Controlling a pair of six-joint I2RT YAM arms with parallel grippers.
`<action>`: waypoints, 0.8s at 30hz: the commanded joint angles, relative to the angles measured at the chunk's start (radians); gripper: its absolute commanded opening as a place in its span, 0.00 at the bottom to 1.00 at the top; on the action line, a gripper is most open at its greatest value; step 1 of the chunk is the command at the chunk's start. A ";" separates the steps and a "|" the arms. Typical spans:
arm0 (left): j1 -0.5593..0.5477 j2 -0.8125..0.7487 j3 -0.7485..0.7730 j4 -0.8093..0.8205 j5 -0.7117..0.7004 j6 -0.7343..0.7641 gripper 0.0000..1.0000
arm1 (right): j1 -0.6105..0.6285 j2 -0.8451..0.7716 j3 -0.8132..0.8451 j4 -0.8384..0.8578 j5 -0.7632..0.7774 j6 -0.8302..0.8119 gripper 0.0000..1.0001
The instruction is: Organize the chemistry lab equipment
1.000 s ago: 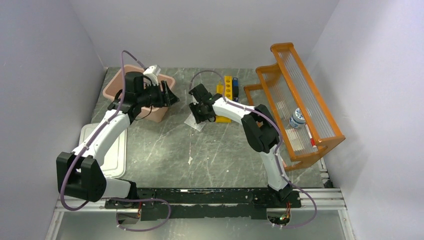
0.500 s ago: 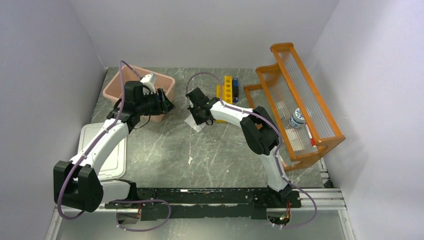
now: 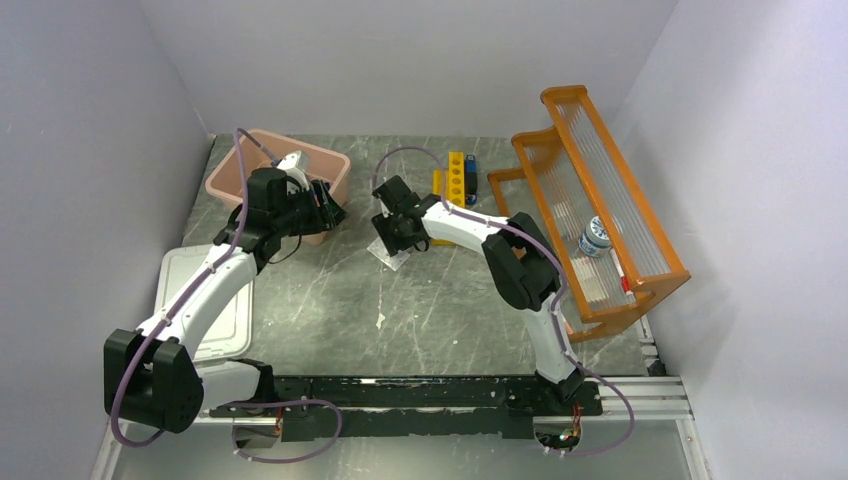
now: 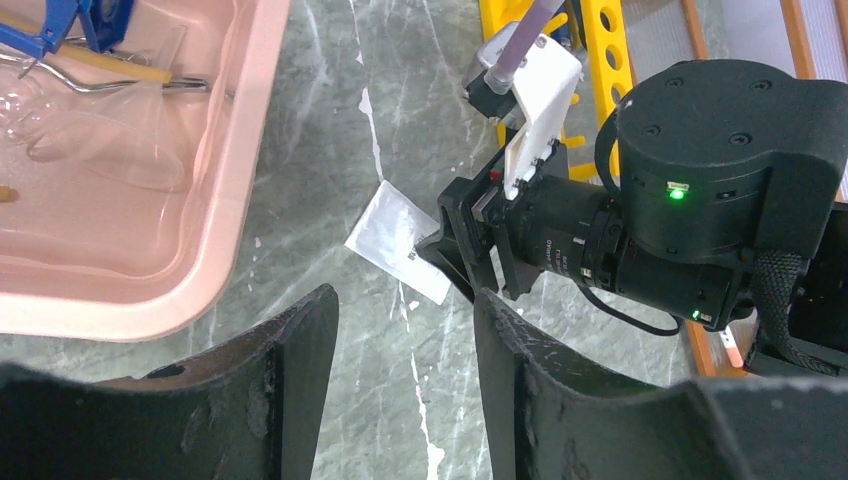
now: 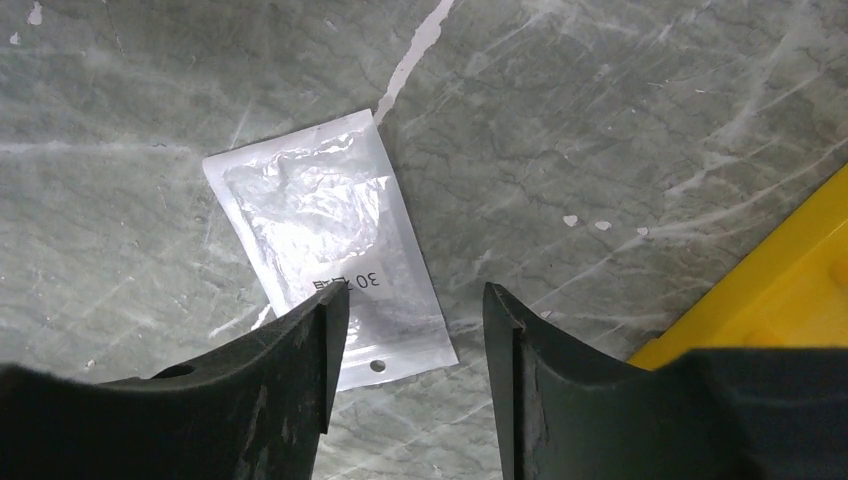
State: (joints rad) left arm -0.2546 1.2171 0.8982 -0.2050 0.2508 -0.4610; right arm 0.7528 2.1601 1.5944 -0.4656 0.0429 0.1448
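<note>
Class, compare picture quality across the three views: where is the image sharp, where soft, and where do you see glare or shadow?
Right wrist: white packet sharp, its print readable, plastic glinting; the dark fingers look soft at the bottom edge. Left wrist: pink tub and marble crisp, near fingers blurred. Top external: even light, soft shadow beside the orange rack on the right wall.

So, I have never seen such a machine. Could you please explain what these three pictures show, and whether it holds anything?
It is a robot with two arms bolted to a table's near edge. One picture looks down from above; the other two come from a small camera on each wrist, so the dark shapes at the bottom are that arm's own fingers. On the table lie a pink tub with loose items, its white lid, a yellow block, an orange rack and a white packet. The right gripper stands open just over the packet, not gripping it. The left gripper is open and empty, beside the tub.
</note>
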 commanded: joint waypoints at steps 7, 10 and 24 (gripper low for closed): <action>-0.008 -0.020 -0.005 0.026 -0.035 -0.009 0.57 | 0.002 0.124 0.037 -0.155 -0.126 -0.030 0.36; -0.008 -0.031 -0.028 0.023 -0.030 -0.022 0.57 | 0.004 0.145 0.015 -0.150 -0.091 -0.020 0.20; -0.009 -0.044 -0.131 0.078 0.113 -0.127 0.60 | -0.007 -0.098 -0.034 0.022 -0.141 0.078 0.00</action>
State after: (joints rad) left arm -0.2577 1.1801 0.7795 -0.1967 0.2787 -0.5316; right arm 0.7506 2.1590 1.5997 -0.4759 -0.0418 0.1829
